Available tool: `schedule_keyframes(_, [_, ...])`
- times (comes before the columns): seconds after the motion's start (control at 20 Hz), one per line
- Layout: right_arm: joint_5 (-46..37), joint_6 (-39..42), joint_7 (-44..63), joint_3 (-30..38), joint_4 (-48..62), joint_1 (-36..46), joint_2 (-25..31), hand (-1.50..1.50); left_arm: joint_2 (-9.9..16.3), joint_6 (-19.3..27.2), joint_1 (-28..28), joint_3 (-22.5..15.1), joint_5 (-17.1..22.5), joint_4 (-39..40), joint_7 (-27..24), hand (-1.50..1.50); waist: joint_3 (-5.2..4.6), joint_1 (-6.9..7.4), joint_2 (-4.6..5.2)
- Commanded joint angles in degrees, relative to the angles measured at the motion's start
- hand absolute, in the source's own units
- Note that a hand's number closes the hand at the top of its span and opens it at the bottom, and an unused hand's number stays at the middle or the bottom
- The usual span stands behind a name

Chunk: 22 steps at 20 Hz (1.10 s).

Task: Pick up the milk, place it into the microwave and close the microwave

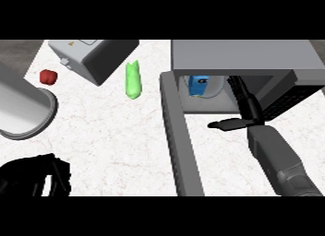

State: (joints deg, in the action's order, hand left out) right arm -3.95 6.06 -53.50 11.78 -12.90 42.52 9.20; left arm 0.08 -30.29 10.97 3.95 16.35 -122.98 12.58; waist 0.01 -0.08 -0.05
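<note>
Marble counter (117, 138): microwave (247, 60) open, milk (199, 86) inside; right hand (239, 108) fingers straight; left hand (29, 177) curled, empty.

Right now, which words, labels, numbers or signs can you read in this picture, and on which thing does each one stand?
No text can be read.
toaster: a small yellow-orange mark on top, too small to read.
milk, inside the microwave: a dark mark on its blue face, too blurred to read.
microwave's dark side panel: no legible characters.
</note>
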Motion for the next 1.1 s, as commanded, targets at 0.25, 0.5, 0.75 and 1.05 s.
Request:
schedule_keyframes(0.25, [1.1,4.7,-1.2,-2.6,-13.3,-16.6,1.6,-1.5,-0.1,2.9,-5.3,-8.1,-8.3,2.4,0.1,1.5,-0.08,-1.29,-0.4])
schedule_keyframes(0.5, [2.0,7.1,1.3,-4.0,-22.4,-23.2,3.0,-1.5,-0.1,8.9,-13.2,-16.3,-16.7,14.0,-6.5,1.5,-0.14,-2.43,-0.34])
schedule_keyframes(0.75, [4.0,8.5,6.1,-5.4,-36.5,-33.4,3.8,-1.5,-0.1,11.4,-12.4,-25.3,-21.5,20.0,-10.5,1.5,-0.18,-2.17,-0.43])
schedule_keyframes(1.05, [6.2,12.3,5.2,-4.0,-44.6,-38.5,9.3,-1.5,-0.1,18.7,-20.8,-32.9,-26.3,39.3,-16.5,1.5,-0.12,-2.0,0.02])
